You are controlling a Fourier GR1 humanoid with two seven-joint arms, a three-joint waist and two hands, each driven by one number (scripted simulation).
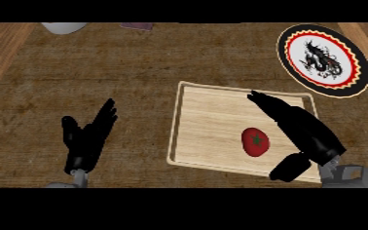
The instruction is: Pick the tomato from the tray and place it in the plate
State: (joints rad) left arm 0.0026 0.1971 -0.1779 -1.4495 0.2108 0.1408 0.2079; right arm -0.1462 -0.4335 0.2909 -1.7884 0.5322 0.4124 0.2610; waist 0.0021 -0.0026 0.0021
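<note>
Two black hands enter from the lower edge of the head view, each on a grey forearm. At lower left, the left hand (84, 139) rests over the bare counter (108, 68) with fingers straight and slightly spread, thumb set apart, holding nothing. At lower right, the right hand (305, 131) lies over the right portion of the tray (208, 122), fingers extended straight and pressed together, pointing toward the tray's far edge; the thumb (289, 168) hangs apart near the tray's near edge. This hand grips nothing. One tomato (255, 142) is present: red, rounded, smooth, with a small dark green star-shaped calyx on its top face. It sits on the tray surface, right of centre and toward the near edge, just beside the right hand on the palm side (contact between the two cannot be determined). One tray is present: pale wood, rectangular, with a raised rim, set slightly askew on the counter. One plate (323, 61) is present at the upper right, well apart from the tomato and beyond the tray's far right corner; it is round, with a black rim, a yellow zigzag band, a red ring, and a white centre bearing a black dragon-like figure. Two further items are cut off at the top edge: one pale rounded object (64, 27) and one dark reddish object (137, 26).
</note>
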